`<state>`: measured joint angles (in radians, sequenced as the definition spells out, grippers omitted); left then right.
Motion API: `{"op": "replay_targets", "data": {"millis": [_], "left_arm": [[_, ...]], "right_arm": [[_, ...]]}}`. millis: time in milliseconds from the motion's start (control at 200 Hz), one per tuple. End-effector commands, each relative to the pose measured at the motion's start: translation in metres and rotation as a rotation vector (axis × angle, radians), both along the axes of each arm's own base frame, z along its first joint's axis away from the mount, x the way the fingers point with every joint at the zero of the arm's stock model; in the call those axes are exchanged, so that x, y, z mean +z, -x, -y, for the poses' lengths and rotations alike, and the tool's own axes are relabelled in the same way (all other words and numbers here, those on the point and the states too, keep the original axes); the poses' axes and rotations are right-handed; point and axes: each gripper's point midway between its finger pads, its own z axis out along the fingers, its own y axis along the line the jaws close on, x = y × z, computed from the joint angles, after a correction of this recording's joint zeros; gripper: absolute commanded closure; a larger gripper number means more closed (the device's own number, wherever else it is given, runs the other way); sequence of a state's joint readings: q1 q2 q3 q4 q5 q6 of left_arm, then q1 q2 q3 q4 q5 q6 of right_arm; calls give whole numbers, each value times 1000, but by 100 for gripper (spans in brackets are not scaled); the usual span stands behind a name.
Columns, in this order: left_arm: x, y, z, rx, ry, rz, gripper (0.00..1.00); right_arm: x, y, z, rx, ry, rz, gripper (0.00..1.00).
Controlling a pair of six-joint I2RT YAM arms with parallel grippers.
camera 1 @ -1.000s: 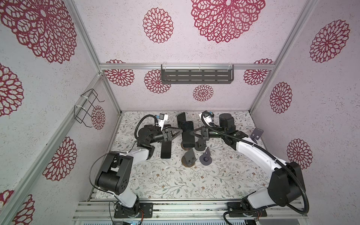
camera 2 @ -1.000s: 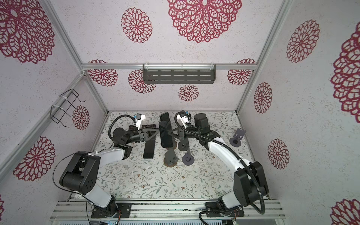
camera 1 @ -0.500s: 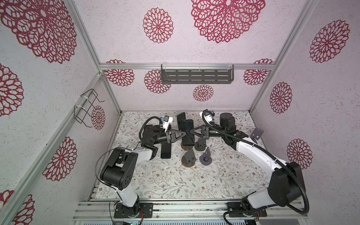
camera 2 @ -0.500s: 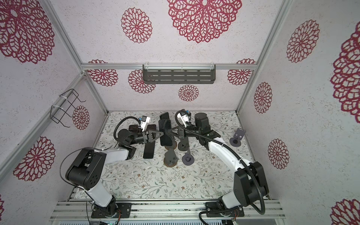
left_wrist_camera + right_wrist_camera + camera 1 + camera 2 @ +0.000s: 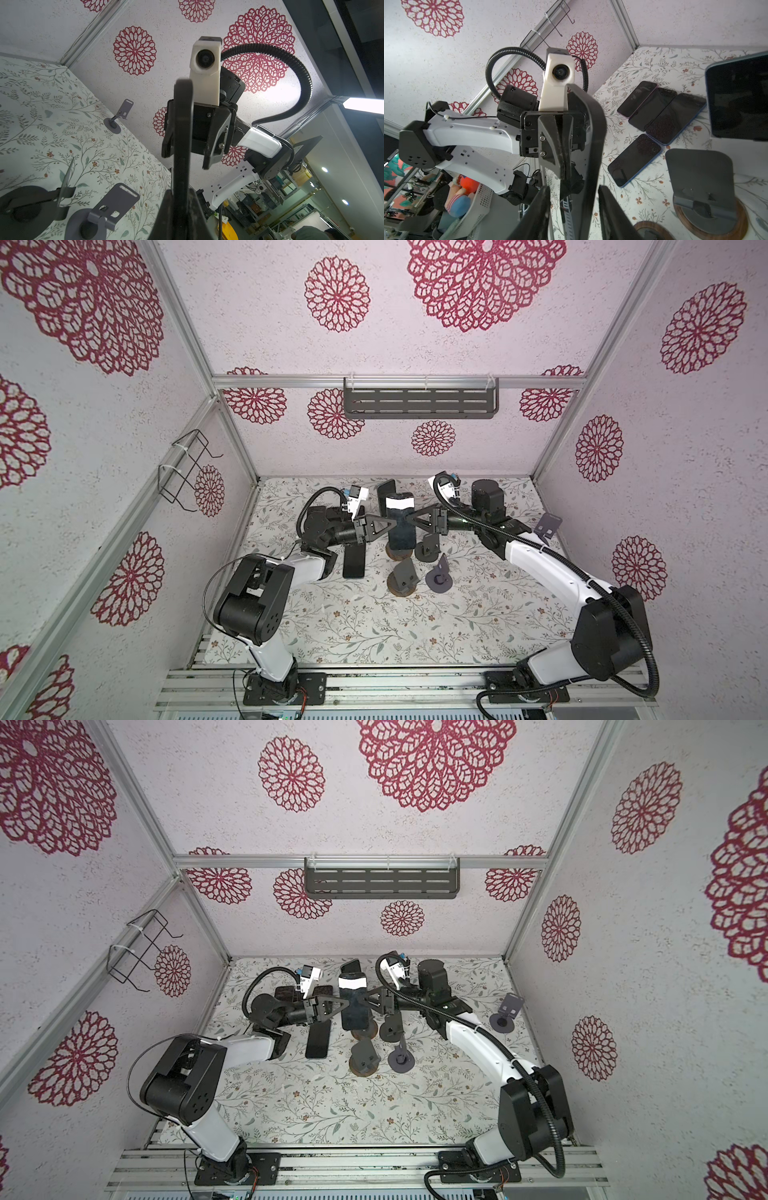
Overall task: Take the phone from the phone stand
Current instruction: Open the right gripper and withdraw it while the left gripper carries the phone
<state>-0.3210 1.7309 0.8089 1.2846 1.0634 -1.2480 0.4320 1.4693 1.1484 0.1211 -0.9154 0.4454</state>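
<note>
The leaf-patterned table is crowded around its middle. A flat phone lies just beneath the left arm's wrist. In the right wrist view, three more flat phones lie side by side farther back. A blue-edged phone stands tilted just behind the one being handled. In front of it stand a wooden-based stand and, beside that, a grey round-footed stand. A dark stand sits just under the right tool. Another grey stand is well apart, near the right wall. A slotted shelf hangs on the back wall and a wire rack on the left wall.

The phone is a black glossy slab, upright and leaning back, with a bright white reflection across its upper end. It is in the middle of the table between the two tools, its lower end over the wooden-based phone stand. Whether it rests in that stand cannot be told.

The left tool is clamped on the phone's left long edge. The right tool is parted, its jaws standing clear on either side of the phone's right edge.
</note>
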Motion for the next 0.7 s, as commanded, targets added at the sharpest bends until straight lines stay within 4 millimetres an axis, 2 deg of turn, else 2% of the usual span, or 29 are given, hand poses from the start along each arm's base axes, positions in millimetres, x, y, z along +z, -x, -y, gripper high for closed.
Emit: {"op": "replay_targets", "data": {"millis": [0, 85, 150, 200, 245, 310, 380, 535, 696], "left_arm": [[12, -16, -12, 59, 10, 9, 100], [14, -22, -21, 88, 1, -3, 100], [10, -29, -28, 114, -29, -39, 100], [-2, -40, -36, 147, -89, -125, 100], [-14, -51, -52, 210, -163, -175, 100], [-31, -57, -76, 296, -293, -250, 100], [-34, -51, -95, 340, -411, -272, 100], [-31, -27, -106, 279, -526, -326, 100], [-65, -6, -137, 251, -744, -478, 100]], "right_arm": [[26, -6, 11, -37, -20, 73, 39], [22, -9, 18, -61, -5, 66, 32], [19, -12, 23, -82, 11, 63, 30], [16, -14, 29, -106, 33, 60, 30], [12, -15, 33, -126, 55, 55, 30], [8, -15, 40, -163, 92, 58, 30], [4, -13, 49, -203, 129, 62, 30], [-2, -5, 61, -244, 174, 75, 30], [-14, 3, 77, -297, 236, 96, 30]]}}
